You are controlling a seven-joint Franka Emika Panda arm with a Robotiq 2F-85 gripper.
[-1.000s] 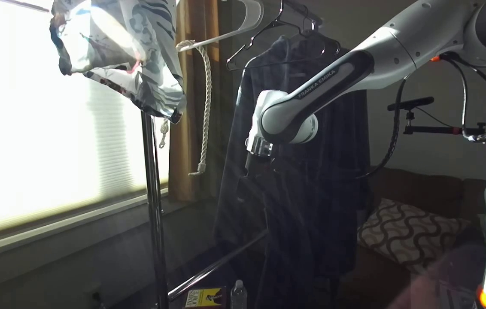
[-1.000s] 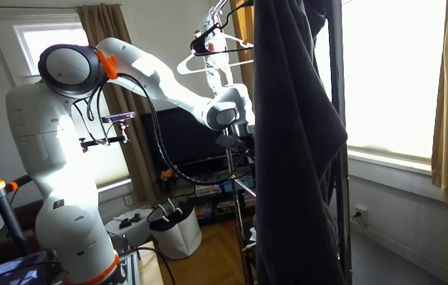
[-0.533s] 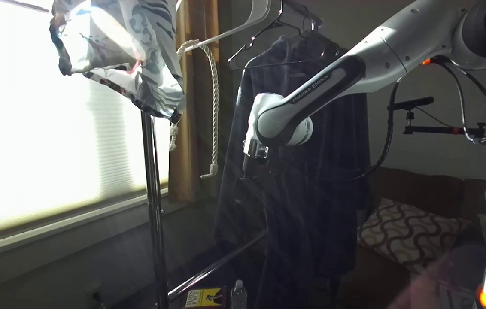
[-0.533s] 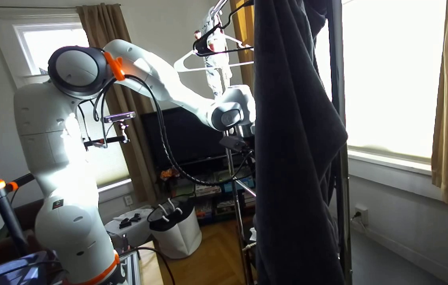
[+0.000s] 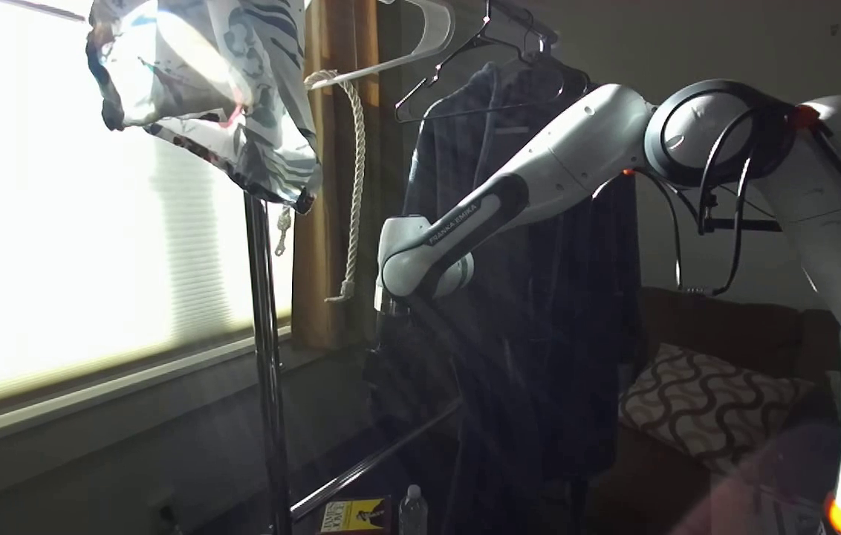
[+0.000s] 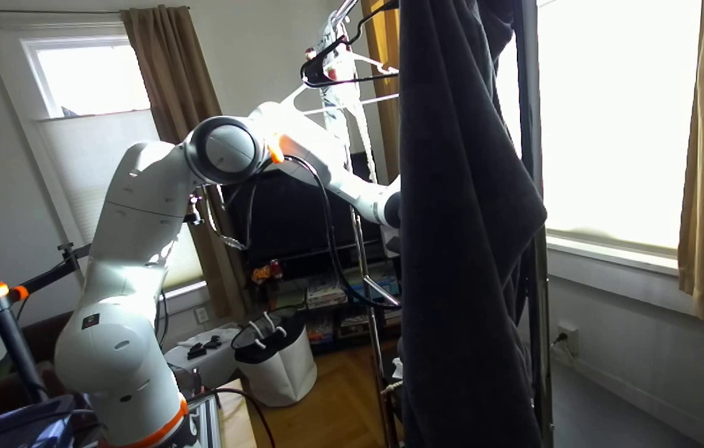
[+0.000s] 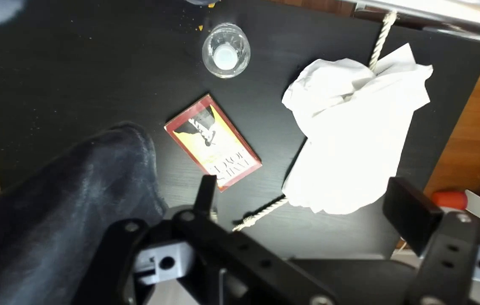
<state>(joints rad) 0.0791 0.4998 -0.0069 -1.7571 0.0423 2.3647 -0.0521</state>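
My gripper (image 7: 308, 203) is open and empty in the wrist view, its fingers wide apart. It points down, high above a dark shelf (image 7: 108, 76). On the shelf lie a red-edged book (image 7: 214, 144), a clear bottle (image 7: 226, 51), and a crumpled white cloth or paper (image 7: 350, 140) with rope at two ends. The dark robe (image 7: 96, 212) fills the lower left there, close beside the left finger; I cannot tell if they touch. In an exterior view the gripper (image 5: 398, 357) is dim against the robe (image 5: 510, 312). The robe (image 6: 464, 249) hides it in an exterior view.
A chrome rack post (image 5: 268, 371) and low bar (image 5: 376, 464) stand near the gripper. A patterned garment (image 5: 242, 96), a white hanger (image 5: 435, 30) with a rope (image 5: 357, 186), and a black hanger (image 5: 465, 74) hang above. A white bin (image 6: 277, 367) stands on the floor.
The arm has reached lower and further out, moving left and down in an exterior view and behind the robe in an exterior view. The white hanger and its rope have swung and returned.
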